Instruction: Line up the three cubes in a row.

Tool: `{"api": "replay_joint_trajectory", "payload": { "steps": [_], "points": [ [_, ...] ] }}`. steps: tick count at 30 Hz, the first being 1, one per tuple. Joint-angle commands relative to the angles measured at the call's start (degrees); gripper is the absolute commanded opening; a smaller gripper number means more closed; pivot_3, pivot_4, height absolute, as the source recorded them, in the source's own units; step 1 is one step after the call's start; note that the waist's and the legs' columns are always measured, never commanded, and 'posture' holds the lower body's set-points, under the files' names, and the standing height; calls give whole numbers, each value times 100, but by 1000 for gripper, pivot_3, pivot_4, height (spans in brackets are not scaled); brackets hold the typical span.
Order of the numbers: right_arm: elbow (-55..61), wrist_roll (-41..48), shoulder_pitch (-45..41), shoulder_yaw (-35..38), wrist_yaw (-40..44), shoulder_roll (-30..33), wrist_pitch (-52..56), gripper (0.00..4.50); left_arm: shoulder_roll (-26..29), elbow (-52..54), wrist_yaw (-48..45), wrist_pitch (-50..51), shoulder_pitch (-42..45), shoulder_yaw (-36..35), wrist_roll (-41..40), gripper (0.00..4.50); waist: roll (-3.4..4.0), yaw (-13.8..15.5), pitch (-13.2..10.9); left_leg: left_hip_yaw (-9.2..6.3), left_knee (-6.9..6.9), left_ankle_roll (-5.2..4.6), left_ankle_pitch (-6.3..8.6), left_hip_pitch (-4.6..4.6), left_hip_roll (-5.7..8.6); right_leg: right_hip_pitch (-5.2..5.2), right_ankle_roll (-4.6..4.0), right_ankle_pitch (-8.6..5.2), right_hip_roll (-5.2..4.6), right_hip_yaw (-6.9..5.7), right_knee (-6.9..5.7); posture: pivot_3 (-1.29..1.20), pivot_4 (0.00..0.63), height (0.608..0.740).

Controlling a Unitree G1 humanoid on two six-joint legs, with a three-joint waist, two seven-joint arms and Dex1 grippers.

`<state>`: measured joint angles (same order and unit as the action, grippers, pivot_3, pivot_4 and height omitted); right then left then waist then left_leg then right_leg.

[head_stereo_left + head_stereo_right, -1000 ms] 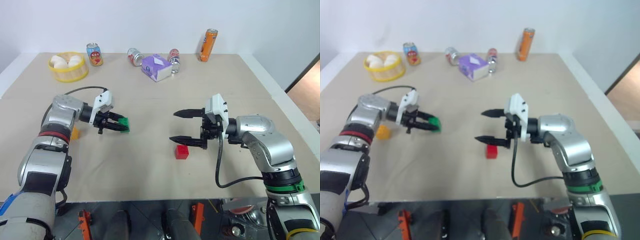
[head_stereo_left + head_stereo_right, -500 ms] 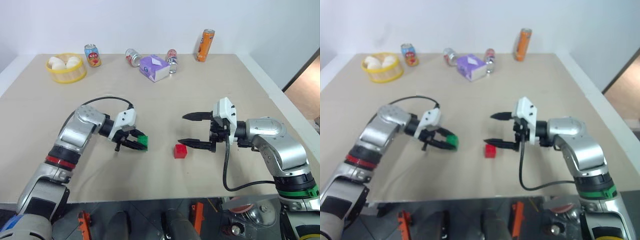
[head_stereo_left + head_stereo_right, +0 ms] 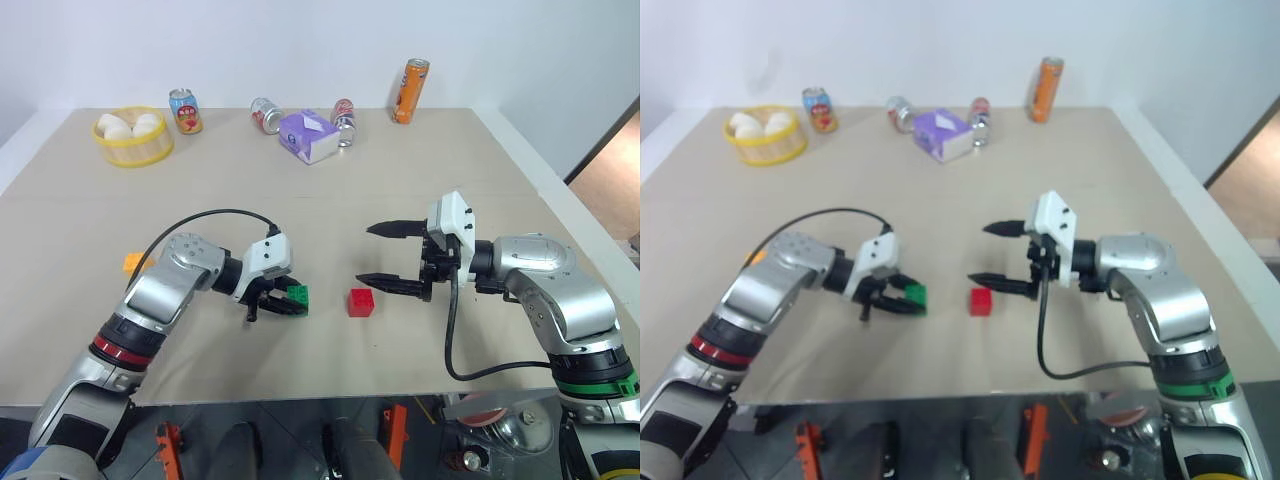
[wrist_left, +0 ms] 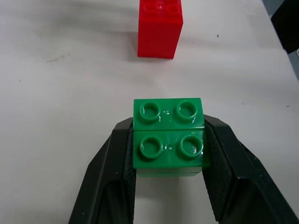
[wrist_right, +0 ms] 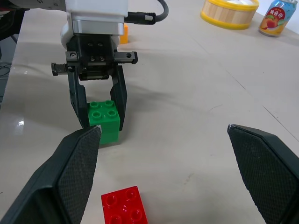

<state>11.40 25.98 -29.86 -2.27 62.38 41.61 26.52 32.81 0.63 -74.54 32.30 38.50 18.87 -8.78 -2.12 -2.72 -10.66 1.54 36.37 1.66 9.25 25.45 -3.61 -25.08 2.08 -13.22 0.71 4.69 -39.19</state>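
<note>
Left wrist view, green cube clamped between left tool fingers

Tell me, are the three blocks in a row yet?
Not yet. The left hand holds the green cube, close beside the red cube on the table. The orange cube sits far off, still to fetch. The right hand is open.

So the centre cube sat on the table. The second cube was just left of it, between the left gripper's fingers. The third cube lay well off to its left, the right gripper hung just right of it, and the box was far behind.
</note>
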Motion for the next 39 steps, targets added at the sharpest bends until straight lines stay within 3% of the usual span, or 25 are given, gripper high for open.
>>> {"api": "replay_joint_trajectory", "payload": {
  "steps": [1, 13, 15, 21, 28, 32, 39],
  "points": [
    [168, 81, -15, 140, 9, 38, -39, 4500, 55, 22, 59, -84, 20, 122, 68, 1332, 0, 1, 0, 0, 0, 0, 0, 0, 0, 0, 0, 0, 0, 0, 0, 0, 150, 740],
    [231, 169, 36, 155, 112, 72, -17, 4500, -10, 40, 133, 134, 70, 260, -2, 1332, 0, 2, 0, 0, 2, 0, 0, -4, 3, 7, 0, 0, -1, 2, 0, 0, 150, 740],
    [305, 303, 64, 180, 232, 96, 26, 4500, -7, 50, 138, 152, 70, 261, -14, 2379, 0, 2, 0, 0, 3, 0, 0, -5, 3, 8, 0, 0, -1, 2, 0, 0, 150, 740],
    [300, 348, 76, 154, 342, 145, 44, 4500, -6, 77, 200, 222, 88, 249, -83, 4414, 0, 2, 0, 0, 2, 0, 0, -5, 2, 7, 0, -1, -1, 2, 0, 0, 150, 740],
    [226, 321, -30, 132, 345, 87, -4, 4500, 134, 390, 256, 358, 46, -49, -296, 4469, 0, 0, 0, 0, 3, 0, 0, -6, 3, 7, 0, -1, -1, 3, 0, 0, 150, 740],
    [211, 482, -155, 193, 349, -46, 28, 4500, 594, 1018, 253, 743, -173, -1018, -1035, 4469, 0, -12, 0, -1, -1, 0, 0, -6, 0, 4, -2, -1, 1, 2, 0, 0, 150, 740],
    [-181, 453, -586, -25, 482, -371, -114, 4500, 1968, 13, 534, 392, -674, -2789, -1178, 4469, 0, -36, -1, -1, -11, 0, 0, -23, -3, 8, -9, -4, 2, -2, 0, 0, 150, 740]
  ]
}}
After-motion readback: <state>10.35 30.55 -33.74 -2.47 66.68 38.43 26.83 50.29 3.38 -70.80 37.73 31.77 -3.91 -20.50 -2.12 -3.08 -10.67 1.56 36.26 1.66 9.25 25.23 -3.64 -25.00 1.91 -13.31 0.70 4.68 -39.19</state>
